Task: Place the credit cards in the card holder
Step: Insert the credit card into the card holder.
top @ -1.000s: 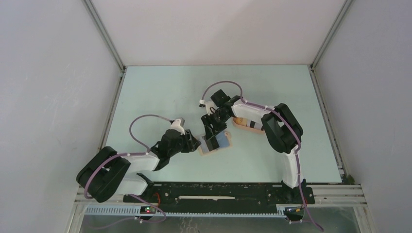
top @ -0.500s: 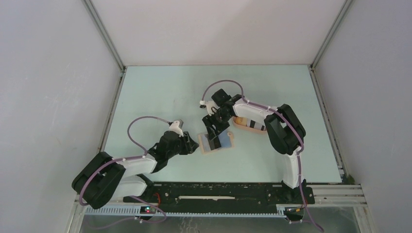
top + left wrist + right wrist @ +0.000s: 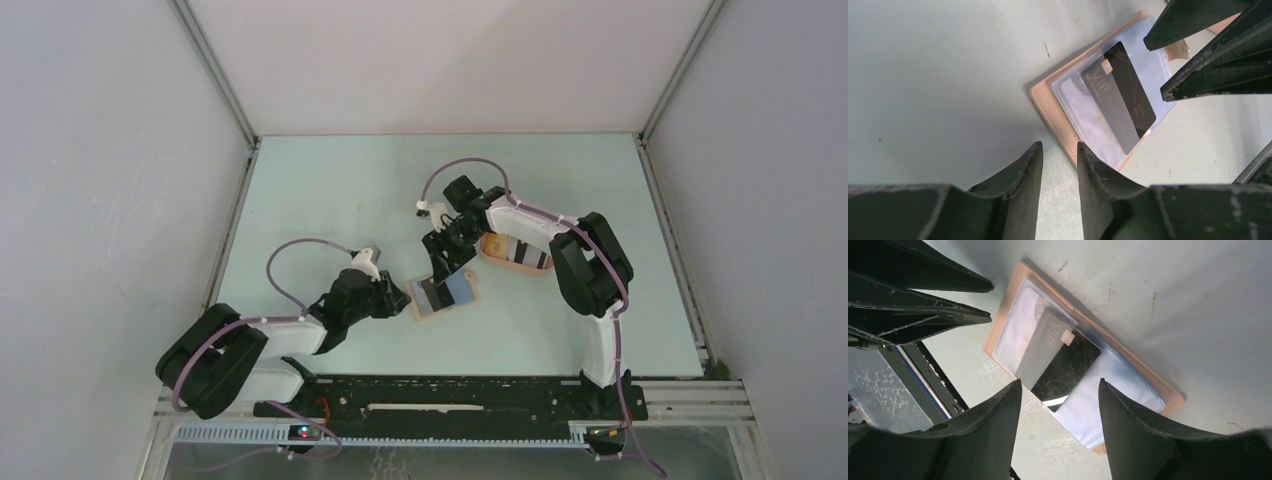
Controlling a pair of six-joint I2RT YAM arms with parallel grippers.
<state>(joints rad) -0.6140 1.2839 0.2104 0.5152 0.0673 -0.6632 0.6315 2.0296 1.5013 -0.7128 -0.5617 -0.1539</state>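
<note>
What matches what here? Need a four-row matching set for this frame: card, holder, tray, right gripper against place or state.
1 black VIP card
2 card holder
3 peach tray
4 right gripper

a jaws apart, nothing held
b opened flat on the table
c partly under the right arm
d askew on the clear sleeves

Pairs: 1-d, 2-b, 3-c, 4-a

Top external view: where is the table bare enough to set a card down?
Bare: the far strip of table beyond the right arm; the left side beyond the left arm; the near-right corner. Crowded: centre, where both jaws flank the open card holder, pink tray beside it.
</note>
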